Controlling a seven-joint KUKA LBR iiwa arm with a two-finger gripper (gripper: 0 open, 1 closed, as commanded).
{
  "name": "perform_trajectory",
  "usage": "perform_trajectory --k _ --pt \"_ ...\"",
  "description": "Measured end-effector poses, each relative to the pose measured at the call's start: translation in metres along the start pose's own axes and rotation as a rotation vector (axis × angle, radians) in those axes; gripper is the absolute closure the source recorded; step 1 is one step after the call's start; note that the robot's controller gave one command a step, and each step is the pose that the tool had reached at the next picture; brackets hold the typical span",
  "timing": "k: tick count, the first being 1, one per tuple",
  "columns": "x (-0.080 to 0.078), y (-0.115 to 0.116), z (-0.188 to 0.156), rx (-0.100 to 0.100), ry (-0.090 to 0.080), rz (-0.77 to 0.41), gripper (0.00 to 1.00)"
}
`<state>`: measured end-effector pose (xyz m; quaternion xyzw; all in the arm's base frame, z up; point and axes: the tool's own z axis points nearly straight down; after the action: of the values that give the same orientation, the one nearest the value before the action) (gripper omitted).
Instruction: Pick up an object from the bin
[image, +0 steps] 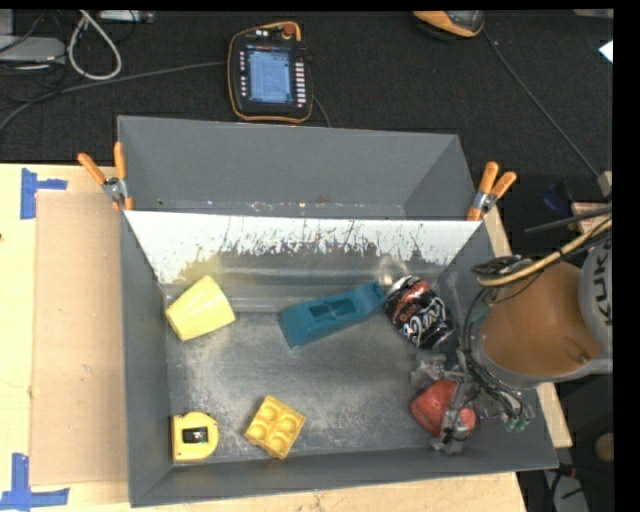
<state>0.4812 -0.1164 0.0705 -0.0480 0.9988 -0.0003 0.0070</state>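
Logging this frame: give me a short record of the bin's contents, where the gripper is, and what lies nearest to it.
bin: grey metal
gripper: low in the near right corner
nearest: red rounded thing, right at the gripper
next nearest: crushed can, black, red and white, further back by the right wall
middle: teal block, lying slantwise
left: yellow cup, on its side
near wall: yellow brick; tape measure, in the left corner
held: cannot tell
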Motion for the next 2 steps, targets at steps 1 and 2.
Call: perform_trajectory --k 1,2 --pt "-0.0080 0.0018 0.0012 -0.004 0.006 -0.156 1.00" --pt "-0.0079 0.0020 0.0011 -0.004 0.007 -0.157 1.00"
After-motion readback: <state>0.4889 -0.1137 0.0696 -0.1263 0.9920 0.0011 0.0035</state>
